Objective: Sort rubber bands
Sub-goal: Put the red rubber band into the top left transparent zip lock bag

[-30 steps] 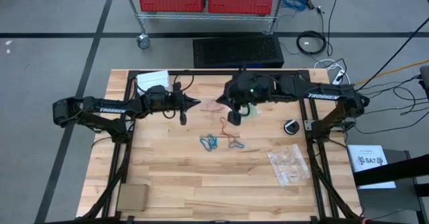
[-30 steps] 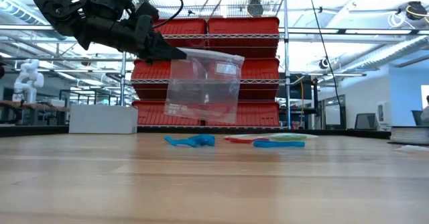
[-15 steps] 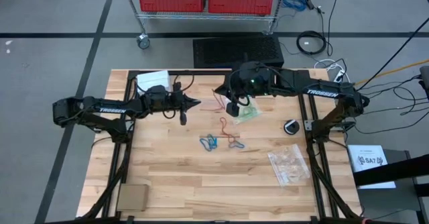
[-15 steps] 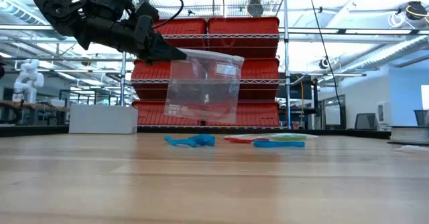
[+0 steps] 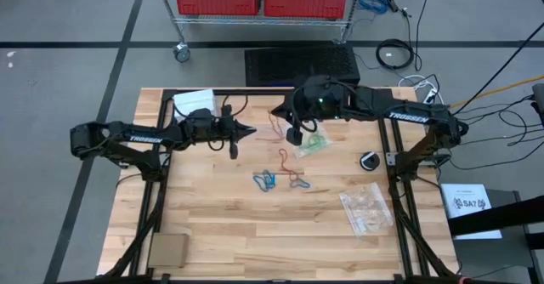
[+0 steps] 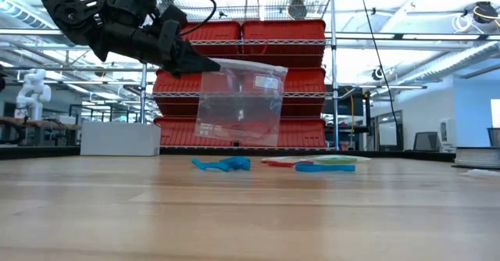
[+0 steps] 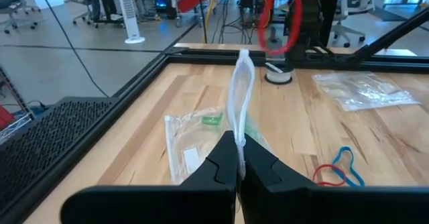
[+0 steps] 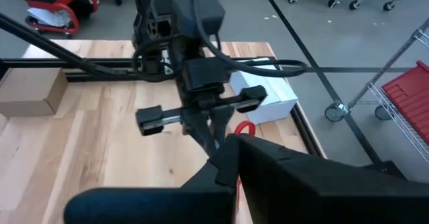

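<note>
I count one red band (image 8: 244, 128) off the table (image 5: 212, 224), a thin loop hanging from the closed right gripper (image 5: 294, 137) above the far middle of the table. The rest lie flat. Near the table's centre sits a small tangle of blue bands (image 5: 265, 180), loops overlapping. Just beside it, toward the table's right side, I see a red and blue pair (image 5: 297, 182) touching each other. One green band (image 7: 212, 121) rests inside a flat clear bag (image 5: 311, 146) on the far half of the table.
</note>
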